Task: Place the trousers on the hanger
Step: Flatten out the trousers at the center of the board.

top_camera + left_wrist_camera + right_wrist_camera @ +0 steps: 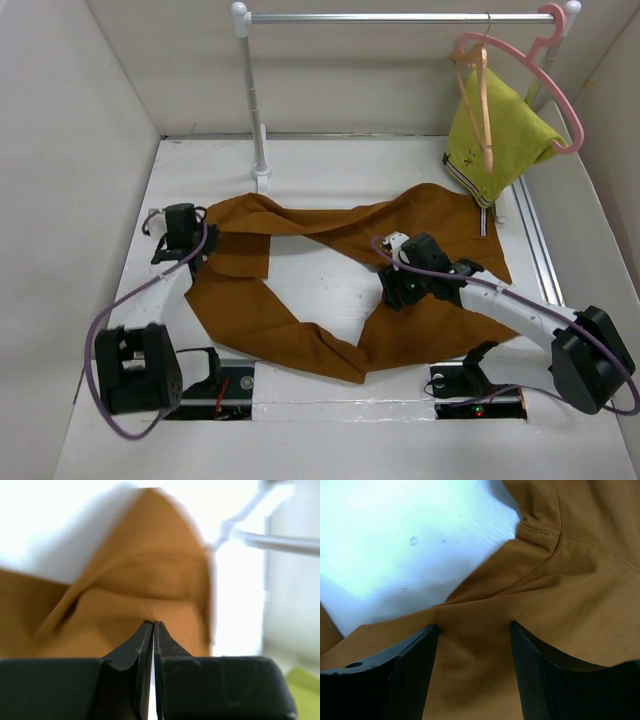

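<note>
Trousers are lying partly on the white table in a loose loop. The rust-brown cloth is running from the left side down toward the near edge and up again to the far right, and a bare patch of table is showing inside the loop. I am holding my left gripper at the left end of the cloth with its fingers pressed tightly together. Their tips are touching a fold of the trousers, though I cannot tell whether any cloth is caught between them. I am keeping my right gripper low over the right half of the loop, near a stitched seam. Its fingers are spread wide, with both tips resting on the cloth and nothing pinched between them. The wooden hanger is hanging by its metal hook from the rail at the far right, well apart from both of my grippers. It is sharing that end of the rail with a pink hanger, and it is hanging against a yellow-green garment whose lower edge is dangling just above the far right part of the trousers.
</note>
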`<state>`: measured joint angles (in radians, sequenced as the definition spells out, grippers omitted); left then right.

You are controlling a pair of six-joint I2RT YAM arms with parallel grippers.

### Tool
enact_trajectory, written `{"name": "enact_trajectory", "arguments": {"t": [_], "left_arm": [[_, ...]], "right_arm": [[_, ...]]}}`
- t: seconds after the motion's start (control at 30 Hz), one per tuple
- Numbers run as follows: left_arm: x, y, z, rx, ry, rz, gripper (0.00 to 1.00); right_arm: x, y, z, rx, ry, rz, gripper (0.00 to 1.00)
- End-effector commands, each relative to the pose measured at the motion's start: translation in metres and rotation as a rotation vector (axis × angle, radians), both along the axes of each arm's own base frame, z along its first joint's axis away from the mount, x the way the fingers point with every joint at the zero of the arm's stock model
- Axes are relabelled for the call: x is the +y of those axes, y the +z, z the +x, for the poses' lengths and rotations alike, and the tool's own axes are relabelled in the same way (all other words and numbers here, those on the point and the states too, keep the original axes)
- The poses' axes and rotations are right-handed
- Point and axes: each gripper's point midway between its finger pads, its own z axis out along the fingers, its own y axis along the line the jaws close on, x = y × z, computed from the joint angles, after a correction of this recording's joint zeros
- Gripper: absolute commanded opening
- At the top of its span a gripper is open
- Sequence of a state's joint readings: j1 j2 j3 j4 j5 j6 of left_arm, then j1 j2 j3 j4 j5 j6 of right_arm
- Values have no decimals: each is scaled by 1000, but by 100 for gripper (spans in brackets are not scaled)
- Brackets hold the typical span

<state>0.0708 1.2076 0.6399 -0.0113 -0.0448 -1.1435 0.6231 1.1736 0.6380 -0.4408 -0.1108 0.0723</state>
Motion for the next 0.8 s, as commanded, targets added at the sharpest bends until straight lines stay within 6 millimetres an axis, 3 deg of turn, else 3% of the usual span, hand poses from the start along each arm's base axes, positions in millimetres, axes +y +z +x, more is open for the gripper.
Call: {"name": "enact_trajectory", "arguments": {"t": [0.0, 0.03, 0.1, 0.13, 0.27, 0.3, 0.37, 0.4, 0.43, 0.5, 0.53, 0.6, 0.67, 0.7, 0.77], "left_arm": [[11, 88, -3, -164, -13, 199, 0], [8, 115, -11, -234, -23, 208, 0], [9, 123, -27, -213, -32, 223, 0], [9, 140, -35, -249, -35, 237, 0], [4, 156, -59, -210, -80, 249, 0], [6, 173, -60, -233, -78, 264, 0], [9, 177, -61, -205, -98, 313, 0], [12, 192, -58, -221, -87, 331, 0], [16, 186, -46, -176, -96, 345, 0], [25, 200, -25, -185, -118, 395, 0], [31, 179, -6, -109, -127, 392, 0], [49, 175, 21, -90, -119, 445, 0], [61, 159, 66, -31, -135, 463, 0], [84, 140, 110, 95, -121, 535, 0], [91, 128, 121, 154, -123, 552, 2]], "right_arm": [[-4, -7, 5, -6, -33, -23, 65], [-8, -10, 2, 7, -42, -43, 65], [-13, -14, -2, 20, -47, -60, 65], [-15, -15, -7, 36, -48, -60, 65], [-19, -20, -22, 82, -41, -37, 65], [-20, -22, -25, 87, -41, -36, 65], [-22, -20, -27, 87, -44, -25, 65], [-23, -18, -26, 76, -50, -14, 65], [-24, -17, -24, 65, -47, -8, 65], [-26, -17, -21, 60, -44, -8, 65], [-26, -15, -19, 55, -27, -6, 65], [-30, -14, -14, 57, -37, 3, 65], [-32, -6, -8, 38, -45, 22, 66], [-33, 3, -4, 21, -57, 29, 66], [-32, 12, 1, -2, -60, 53, 67]]}}
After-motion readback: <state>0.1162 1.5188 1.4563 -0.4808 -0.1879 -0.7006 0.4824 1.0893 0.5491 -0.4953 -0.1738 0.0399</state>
